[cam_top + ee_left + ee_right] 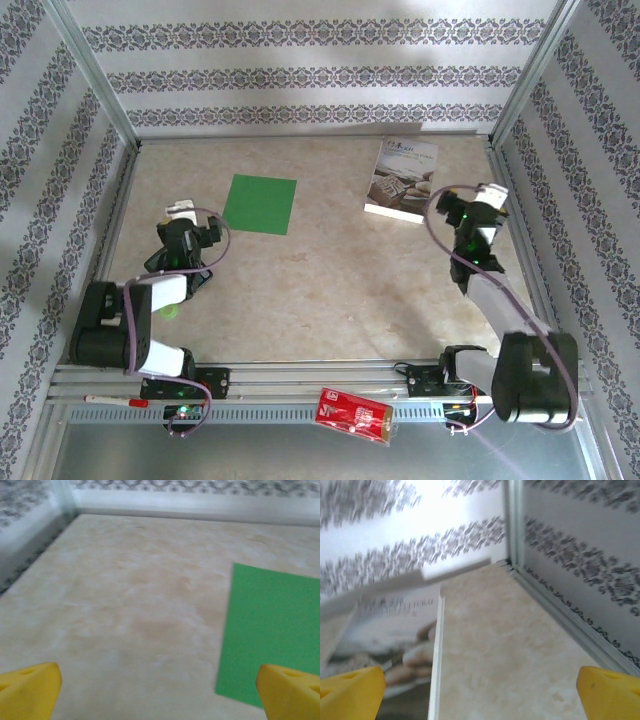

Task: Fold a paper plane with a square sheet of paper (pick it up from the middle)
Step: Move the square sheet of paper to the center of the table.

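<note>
The square sheet of paper (pixel 260 203) is bright green and lies flat and unfolded on the beige table, left of centre toward the back. My left gripper (pixel 183 212) sits just left of its near corner, open, nothing between the yellow fingertips (pixel 30 690). In the left wrist view the green sheet (pixel 272 630) lies at the right, with its near edge by the right fingertip. My right gripper (pixel 490 195) hangs open at the far right of the table, empty, its yellow fingertips (pixel 607 692) wide apart over bare table.
A white printed booklet (pixel 402 180) lies at the back right, its spine (pixel 436 660) just left of my right gripper. A red packet (pixel 353 415) rests on the front rail. Patterned walls (pixel 320 75) with metal frame posts enclose the table.
</note>
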You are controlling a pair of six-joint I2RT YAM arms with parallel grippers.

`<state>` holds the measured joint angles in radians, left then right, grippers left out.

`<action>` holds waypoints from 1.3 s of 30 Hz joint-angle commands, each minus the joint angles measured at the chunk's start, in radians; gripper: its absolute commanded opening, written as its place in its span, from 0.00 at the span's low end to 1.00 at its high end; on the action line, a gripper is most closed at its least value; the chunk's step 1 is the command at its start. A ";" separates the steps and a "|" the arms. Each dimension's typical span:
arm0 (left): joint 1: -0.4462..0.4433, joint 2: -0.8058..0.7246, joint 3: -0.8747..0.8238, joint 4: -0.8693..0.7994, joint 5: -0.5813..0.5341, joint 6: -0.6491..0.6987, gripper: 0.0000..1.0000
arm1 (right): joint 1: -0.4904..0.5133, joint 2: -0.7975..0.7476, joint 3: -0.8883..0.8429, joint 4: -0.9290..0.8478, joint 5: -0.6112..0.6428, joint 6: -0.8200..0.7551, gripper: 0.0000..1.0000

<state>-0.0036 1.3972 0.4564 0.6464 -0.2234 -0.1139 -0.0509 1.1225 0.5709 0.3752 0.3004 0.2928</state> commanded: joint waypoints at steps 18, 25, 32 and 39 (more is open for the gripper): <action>-0.285 0.407 0.945 -1.266 0.116 -0.176 0.99 | 0.540 0.321 0.536 -0.825 -0.359 0.030 0.98; -0.282 0.749 1.317 -1.454 0.112 -0.084 0.97 | 0.561 0.303 0.491 -0.758 -0.372 0.096 0.98; -0.260 0.969 1.587 -1.594 0.194 -0.048 0.94 | 0.560 0.277 0.470 -0.762 -0.371 0.092 0.98; -0.260 1.000 1.582 -1.638 0.264 -0.053 0.93 | 0.559 0.270 0.424 -0.760 -0.361 0.097 0.98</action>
<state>-0.2729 2.4012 2.0506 -0.9054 -0.0040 -0.1852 0.5018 1.4132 1.0187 -0.3820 -0.0624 0.3714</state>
